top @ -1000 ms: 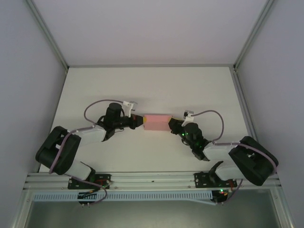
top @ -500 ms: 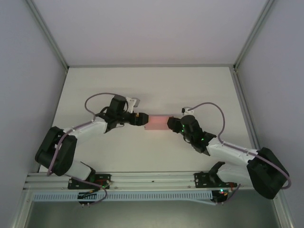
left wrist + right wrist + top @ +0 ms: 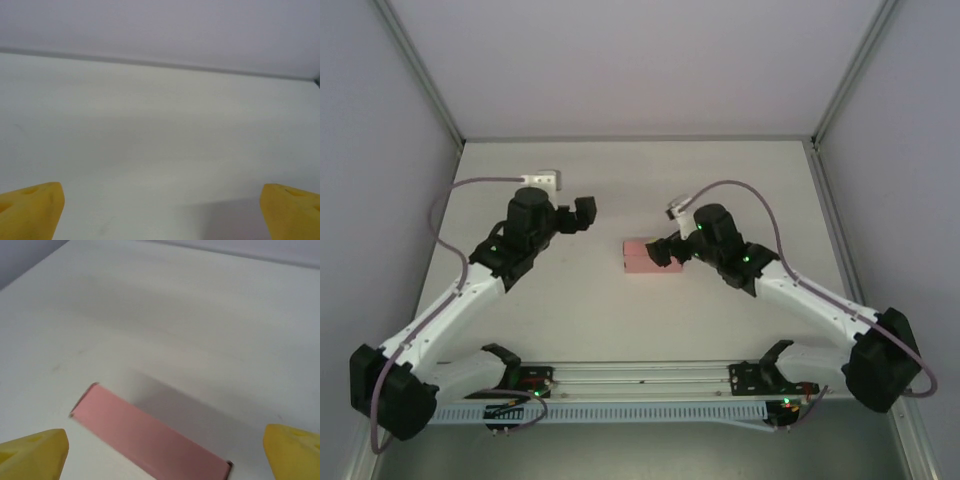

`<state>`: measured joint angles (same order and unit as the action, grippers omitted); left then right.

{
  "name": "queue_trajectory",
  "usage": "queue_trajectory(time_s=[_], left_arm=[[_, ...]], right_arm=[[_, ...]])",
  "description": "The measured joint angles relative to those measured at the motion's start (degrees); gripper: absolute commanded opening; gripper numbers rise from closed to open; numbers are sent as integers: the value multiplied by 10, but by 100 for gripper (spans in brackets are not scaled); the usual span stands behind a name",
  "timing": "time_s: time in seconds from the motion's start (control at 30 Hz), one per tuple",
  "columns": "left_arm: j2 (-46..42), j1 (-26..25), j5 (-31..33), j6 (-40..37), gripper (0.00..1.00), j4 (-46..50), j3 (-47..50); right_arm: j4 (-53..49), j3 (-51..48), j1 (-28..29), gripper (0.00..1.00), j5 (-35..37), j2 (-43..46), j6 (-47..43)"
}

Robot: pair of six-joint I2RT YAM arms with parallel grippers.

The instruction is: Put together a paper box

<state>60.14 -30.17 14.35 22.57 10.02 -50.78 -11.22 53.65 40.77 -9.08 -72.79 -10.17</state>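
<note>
The paper box (image 3: 642, 256) is a small closed pale-pink box lying on the white table near the middle. In the right wrist view the paper box (image 3: 150, 440) lies flat below the camera, apart from both yellow fingertips (image 3: 35, 452). My right gripper (image 3: 665, 251) hovers over the box's right end, open, with nothing held. My left gripper (image 3: 582, 212) hangs to the left of the box and a little farther back, open and well apart from it. In the left wrist view the left gripper (image 3: 162, 215) has bare table between its wide-apart yellow fingertips (image 3: 32, 210).
The white table (image 3: 620, 180) is bounded by grey walls and slanted aluminium posts (image 3: 420, 70) at the back corners. A metal rail (image 3: 640, 375) with both arm bases runs along the near edge. Cables loop above both wrists.
Both grippers opened and let go of the box's ends. The left arm swung up and away to the left. The right arm lifted and stays over the box, which rests on the table.
</note>
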Motion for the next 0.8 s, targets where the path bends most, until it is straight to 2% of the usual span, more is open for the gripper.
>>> queue_trajectory(time_s=[0.1,0.2,0.33,0.43,0.53,0.7,0.73,0.8], left_arm=[[-7,1,26,7,100,14,17],[-7,1,36,12,100,31,39],[-5,1,40,15,100,51,48],[-4,1,41,15,100,54,49],[-4,1,41,15,100,54,49],[-2,1,41,15,100,55,49],[-2,1,41,15,100,55,49],[-2,1,41,14,100,55,49]], right_arm=[[-93,94,1,100,-40,-79,-145],[-186,180,1,100,-43,-167,-250],[-276,258,1,100,-20,-267,-325],[-318,281,1,94,-3,-312,-356],[-349,299,1,80,6,-339,-376],[-388,323,1,37,16,-356,-394],[-393,324,1,32,18,-357,-396],[-400,326,2,33,24,-356,-396]])
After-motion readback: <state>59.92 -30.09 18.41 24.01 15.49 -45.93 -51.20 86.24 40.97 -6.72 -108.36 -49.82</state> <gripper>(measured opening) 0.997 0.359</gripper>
